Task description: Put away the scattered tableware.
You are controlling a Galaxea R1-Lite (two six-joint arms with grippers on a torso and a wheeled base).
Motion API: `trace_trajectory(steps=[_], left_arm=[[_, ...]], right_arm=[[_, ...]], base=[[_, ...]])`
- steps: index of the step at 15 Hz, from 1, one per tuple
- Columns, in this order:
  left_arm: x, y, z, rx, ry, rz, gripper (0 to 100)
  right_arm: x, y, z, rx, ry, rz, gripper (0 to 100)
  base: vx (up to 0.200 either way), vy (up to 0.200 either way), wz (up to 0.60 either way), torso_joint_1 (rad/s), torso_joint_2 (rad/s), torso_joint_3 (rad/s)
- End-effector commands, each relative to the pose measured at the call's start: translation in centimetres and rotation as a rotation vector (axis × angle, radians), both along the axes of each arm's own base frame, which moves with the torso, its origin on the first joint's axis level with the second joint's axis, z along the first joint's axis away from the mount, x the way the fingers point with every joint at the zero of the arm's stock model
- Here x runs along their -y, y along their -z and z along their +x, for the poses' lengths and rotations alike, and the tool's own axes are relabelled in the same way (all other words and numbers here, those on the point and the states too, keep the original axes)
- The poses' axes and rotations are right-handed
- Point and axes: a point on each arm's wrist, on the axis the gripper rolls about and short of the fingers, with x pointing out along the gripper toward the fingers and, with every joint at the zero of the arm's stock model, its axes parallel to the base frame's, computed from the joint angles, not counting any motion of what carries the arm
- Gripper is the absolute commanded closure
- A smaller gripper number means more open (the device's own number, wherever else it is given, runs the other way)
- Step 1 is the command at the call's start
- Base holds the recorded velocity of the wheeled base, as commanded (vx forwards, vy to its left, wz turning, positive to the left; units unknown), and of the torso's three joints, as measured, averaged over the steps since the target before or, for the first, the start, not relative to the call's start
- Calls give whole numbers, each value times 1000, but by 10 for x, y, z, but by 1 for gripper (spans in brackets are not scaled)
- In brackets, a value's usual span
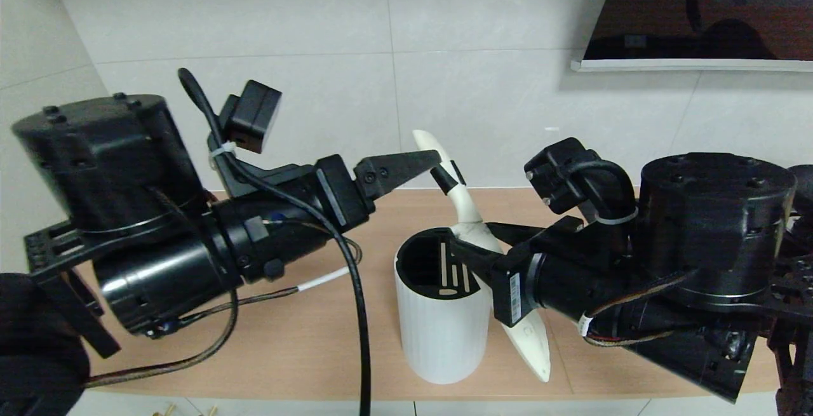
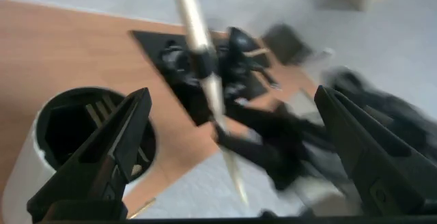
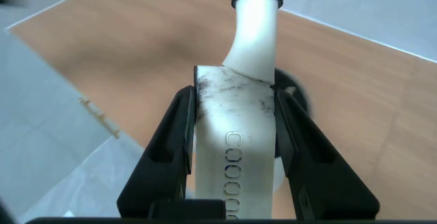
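A pale wooden desk [image 1: 292, 346] set against a tiled wall carries a white utensil holder [image 1: 441, 333], a ribbed cylinder with a dark slotted insert, standing upright close to the desk's front edge. Just beside the holder, on the robot's right, a long white spatula [image 1: 467, 209] hangs aslant in the air. Its handle points up toward the wall and its broad end dips outside the holder's wall, past the desk edge and not yet inside the holder. The right pincer [image 3: 232, 149] is clamped on the flat of the spatula, one finger on each side. The left pincer [image 2: 232, 98] is spread wide and empty, level with the handle's upper end.

The main risk appears to be a drop. If the right pincer lets go before the left has closed on the handle, the spatula would likely fall past the desk edge to the floor. A second risk is the holder itself. The spatula sits so near the rim that swinging it round to bring an end over the opening could clip the wall and tip the cylinder off the front edge.
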Motion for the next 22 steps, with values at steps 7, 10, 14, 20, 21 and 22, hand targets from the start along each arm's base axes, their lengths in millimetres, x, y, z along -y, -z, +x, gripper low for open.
trace_trajectory(steps=[7, 10, 14, 20, 21, 22], left_arm=[[39, 31, 20, 3, -52, 42, 0], [38, 29, 20, 9, -53, 37, 0], [37, 25, 22, 16, -70, 27, 0], [36, 25, 23, 16, -78, 27, 100], [36, 25, 23, 17, -77, 26, 100], [36, 25, 23, 17, -77, 26, 100]], right_arm=[[-16, 13, -2, -5, -34, -4, 100], [-16, 12, -4, -3, -37, -2, 100], [-13, 10, -6, -1, -38, 5, 100], [-12, 10, -7, -2, -38, 3, 100], [-12, 10, -7, -2, -38, 3, 100], [-12, 10, -7, -1, -38, 5, 100]], base=[[0, 0, 0, 0, 0, 0], [0, 0, 0, 0, 0, 0], [0, 0, 0, 0, 0, 0], [0, 0, 0, 0, 0, 0], [0, 0, 0, 0, 0, 0], [0, 0, 0, 0, 0, 0]])
